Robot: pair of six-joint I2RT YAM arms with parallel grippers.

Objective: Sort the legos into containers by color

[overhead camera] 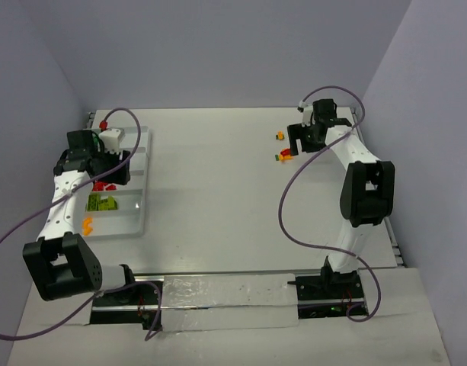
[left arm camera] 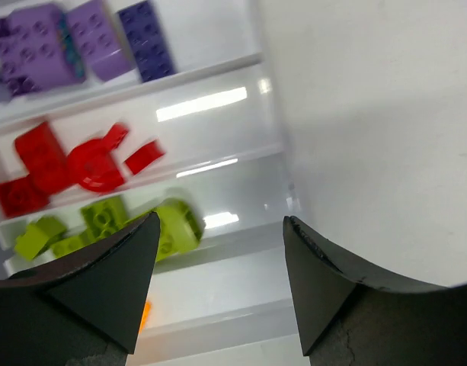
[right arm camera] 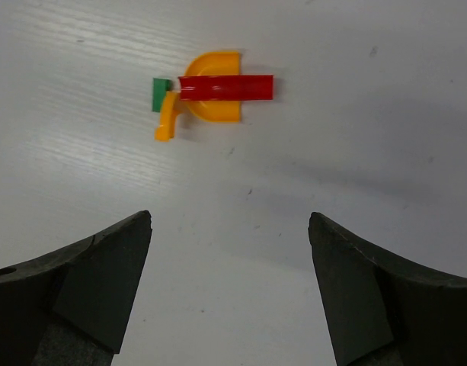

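Observation:
The containers are one white tray (overhead camera: 134,215) with long compartments at the left. In the left wrist view its compartments (left arm camera: 218,282) hold purple legos (left arm camera: 58,46), red legos (left arm camera: 73,164), lime green legos (left arm camera: 103,221) and an orange lego (left arm camera: 145,314). My left gripper (overhead camera: 115,169) (left arm camera: 222,225) hangs open over the tray with nothing between its fingers. A blurred lime piece (left arm camera: 178,225) lies beside the left finger. My right gripper (overhead camera: 294,145) (right arm camera: 229,221) is open above the table, just short of a small cluster: an orange lego (right arm camera: 214,72), a red bar (right arm camera: 225,88) and a dark green bit (right arm camera: 161,94).
Another orange lego (overhead camera: 279,136) lies on the table just beyond the right gripper's cluster (overhead camera: 283,155). Walls close in the table at the back, left and right. Cables loop from both arms over the tabletop.

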